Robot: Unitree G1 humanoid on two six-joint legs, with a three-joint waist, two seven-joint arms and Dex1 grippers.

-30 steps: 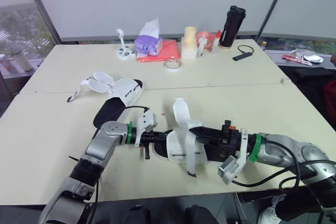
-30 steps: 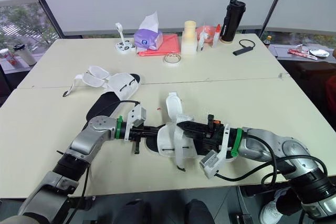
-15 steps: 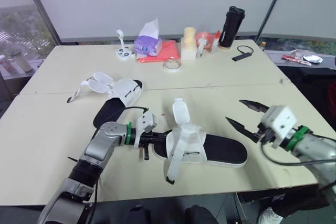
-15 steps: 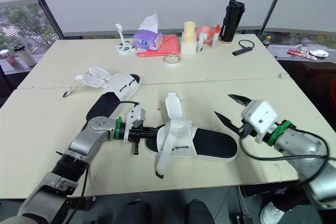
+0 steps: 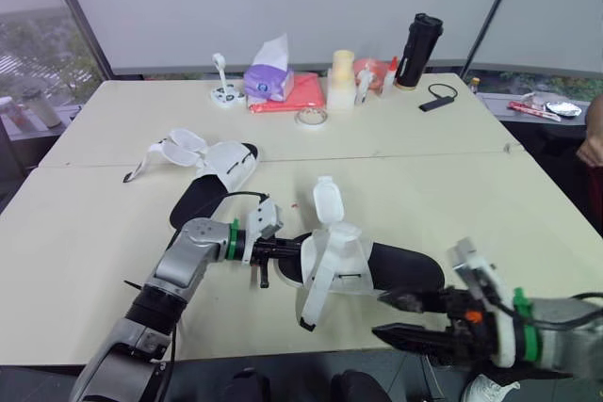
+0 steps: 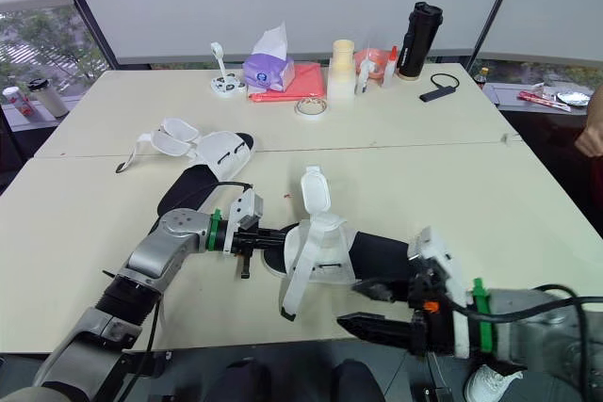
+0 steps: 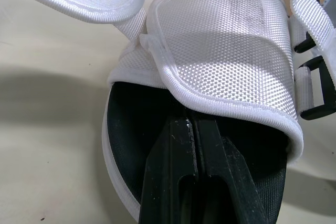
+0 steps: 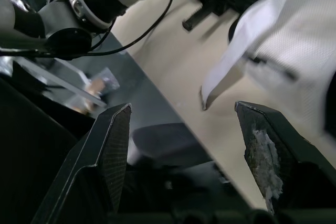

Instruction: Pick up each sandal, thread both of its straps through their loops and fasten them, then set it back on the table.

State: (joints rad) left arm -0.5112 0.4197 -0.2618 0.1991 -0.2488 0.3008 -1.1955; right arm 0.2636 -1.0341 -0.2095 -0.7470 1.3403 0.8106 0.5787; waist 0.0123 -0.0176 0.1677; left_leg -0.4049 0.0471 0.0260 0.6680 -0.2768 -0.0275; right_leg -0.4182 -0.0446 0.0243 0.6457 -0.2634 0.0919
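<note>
The near sandal point(image 5: 377, 265) has a black sole and white mesh straps and lies on the table point(image 5: 528, 204) near its front edge. One strap flap point(image 5: 327, 202) stands up. A long strap point(image 5: 316, 294) hangs loose over the near side. My left gripper point(image 5: 283, 249) is shut at the toe end, its fingers point(image 7: 181, 145) pressed together on the black insole under the toe strap point(image 7: 226, 51). My right gripper point(image 5: 380, 314) hangs open, low at the table's front edge, apart from the sandal. In its wrist view the loose strap point(image 8: 226, 72) shows between the wide-spread fingers point(image 8: 113, 150). The second sandal point(image 5: 212, 162) lies farther back on the left.
At the back of the table stand a purple tissue box point(image 5: 267, 79), a red cloth point(image 5: 297, 91), a tape roll point(image 5: 309, 117), a cream cup point(image 5: 342, 77) and a black bottle point(image 5: 417, 38). A small black device point(image 5: 435, 99) lies right of them. A person's hand point(image 5: 592, 148) shows at the right edge.
My right gripper let go of the sandal's strap, swung out to the right, and now hangs open at the table's front edge. The long strap has dropped over the sandal's near side.
</note>
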